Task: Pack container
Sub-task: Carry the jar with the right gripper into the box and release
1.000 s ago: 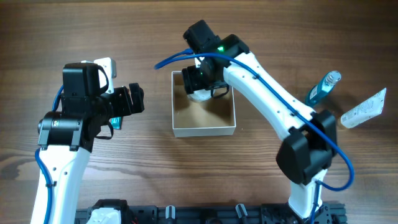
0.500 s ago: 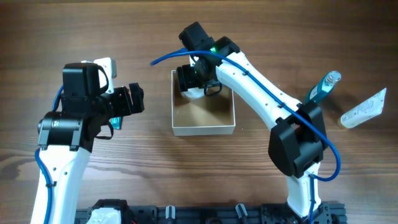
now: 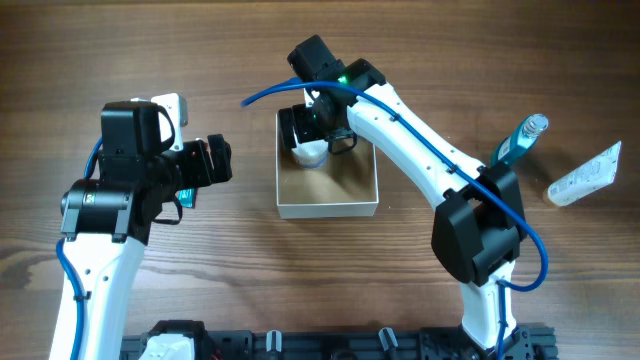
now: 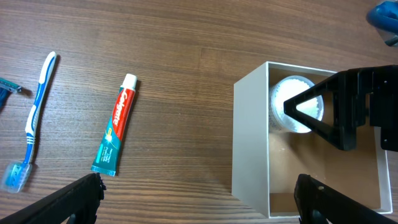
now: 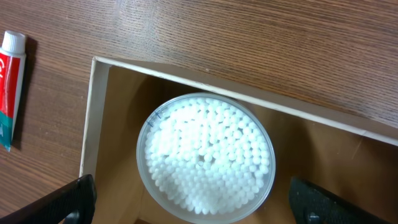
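1. My right gripper [image 3: 315, 132]: fingers spread wide, gripping nothing, poised over the white jar [image 3: 309, 152].
2. Container [image 3: 328, 209]: mid-bench, nearer the far edge; the jar stands in its far-left corner.
3. My left gripper [image 3: 218, 160]: spread wide, empty, toward the left edge.

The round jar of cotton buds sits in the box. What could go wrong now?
The right gripper hangs close over the jar, jaws open on both sides; rising crookedly, it might tip the jar or nudge a wall of the container. The jar fills one corner, so the toothpaste may fit badly later.
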Motion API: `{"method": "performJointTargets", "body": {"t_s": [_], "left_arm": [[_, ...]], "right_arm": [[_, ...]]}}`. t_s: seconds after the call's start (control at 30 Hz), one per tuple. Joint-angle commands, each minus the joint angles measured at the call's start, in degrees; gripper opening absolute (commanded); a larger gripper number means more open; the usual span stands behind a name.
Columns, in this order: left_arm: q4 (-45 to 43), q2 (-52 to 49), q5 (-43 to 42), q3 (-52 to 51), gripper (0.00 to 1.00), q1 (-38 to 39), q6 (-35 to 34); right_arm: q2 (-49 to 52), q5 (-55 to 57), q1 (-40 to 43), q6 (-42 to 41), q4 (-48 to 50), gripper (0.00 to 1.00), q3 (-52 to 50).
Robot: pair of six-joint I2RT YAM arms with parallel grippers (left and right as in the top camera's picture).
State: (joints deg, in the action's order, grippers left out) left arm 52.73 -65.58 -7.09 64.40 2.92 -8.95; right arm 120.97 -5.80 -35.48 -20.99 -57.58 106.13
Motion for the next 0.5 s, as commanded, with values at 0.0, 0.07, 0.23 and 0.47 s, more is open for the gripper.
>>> {"method": "performJointTargets", "body": {"t_s": [0.0,0.07,0.23,0.47], "left_arm": [[-0.1,-0.1,0.5,0.8,1.0,0.2,-0.7],[-0.1,-0.1,0.5,0.8,1.0,0.2,-0.7],[0.0,-0.1,0.5,0.8,1.0,0.2,-0.7],[0.3,-0.1,0.5,0.8,1.0,0.2,-0.7]], "right_arm": [[-0.1,-0.4,-0.3,0.0,-0.4,0.94,1.1],[-3.4,2.6,-0.3,-1.1,-1.7,0.84,1.1],[-10.3,13.9,0.6,-3.7,-6.4,0.17,0.8],[-7.9,9.6,2.0,-6.9,0.2,0.05,-11.0]]}}
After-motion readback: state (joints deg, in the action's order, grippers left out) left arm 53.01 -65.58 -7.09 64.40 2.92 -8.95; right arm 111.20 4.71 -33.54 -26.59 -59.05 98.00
